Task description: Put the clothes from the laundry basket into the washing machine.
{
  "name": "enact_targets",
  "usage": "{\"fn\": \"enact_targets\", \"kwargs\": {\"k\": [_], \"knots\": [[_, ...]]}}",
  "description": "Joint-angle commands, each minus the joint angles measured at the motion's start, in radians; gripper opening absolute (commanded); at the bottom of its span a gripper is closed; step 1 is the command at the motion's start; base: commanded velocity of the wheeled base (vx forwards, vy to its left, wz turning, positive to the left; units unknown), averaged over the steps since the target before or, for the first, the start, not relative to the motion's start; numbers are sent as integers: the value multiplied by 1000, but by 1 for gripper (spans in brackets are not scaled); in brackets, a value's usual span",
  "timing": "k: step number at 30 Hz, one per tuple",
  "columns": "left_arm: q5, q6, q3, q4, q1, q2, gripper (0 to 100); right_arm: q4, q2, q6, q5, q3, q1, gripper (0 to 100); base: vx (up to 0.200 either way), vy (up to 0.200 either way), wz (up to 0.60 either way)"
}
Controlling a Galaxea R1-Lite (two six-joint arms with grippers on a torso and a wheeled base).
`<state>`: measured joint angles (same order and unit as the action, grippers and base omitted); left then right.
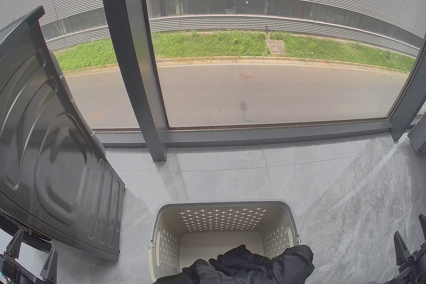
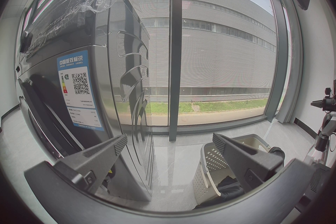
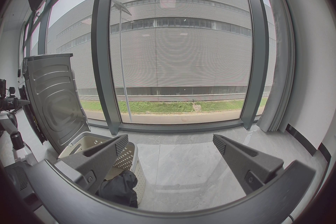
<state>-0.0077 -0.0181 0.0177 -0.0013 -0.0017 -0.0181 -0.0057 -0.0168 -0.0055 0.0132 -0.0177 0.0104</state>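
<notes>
A cream laundry basket (image 1: 222, 209) stands on the floor just in front of me, with black clothes (image 1: 248, 265) heaped at its near side and one piece draped over the near right rim. The grey washing machine (image 1: 53, 156) stands to the basket's left, its side panel toward me. My left gripper (image 1: 34, 245) is low beside the machine, open and holding nothing. In the left wrist view the left gripper (image 2: 169, 138) faces the machine (image 2: 87, 70) and the basket (image 2: 210, 165). My right gripper (image 1: 409, 227) is open to the right of the basket; its wrist view (image 3: 169, 139) has the clothes (image 3: 119, 188) nearby.
A floor-to-ceiling window with a dark vertical frame post (image 1: 137, 76) stands behind the basket. Grey marble floor (image 1: 337, 183) lies open to the basket's right and behind it. A grey curtain (image 3: 280, 102) hangs at the far right wall.
</notes>
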Motion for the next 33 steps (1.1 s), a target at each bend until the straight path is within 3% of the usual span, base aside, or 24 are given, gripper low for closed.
{"fn": "enact_targets", "kwargs": {"k": [1, 33], "knots": [[-2, 0, -18, 0, 0, 18, 100, 0, 9, -1, 1, 18, 0, 100, 0, 0, 0], [-2, 1, -18, 0, -1, 18, 100, 0, 9, -1, 1, 18, 0, 100, 0, 0, 0]]}}
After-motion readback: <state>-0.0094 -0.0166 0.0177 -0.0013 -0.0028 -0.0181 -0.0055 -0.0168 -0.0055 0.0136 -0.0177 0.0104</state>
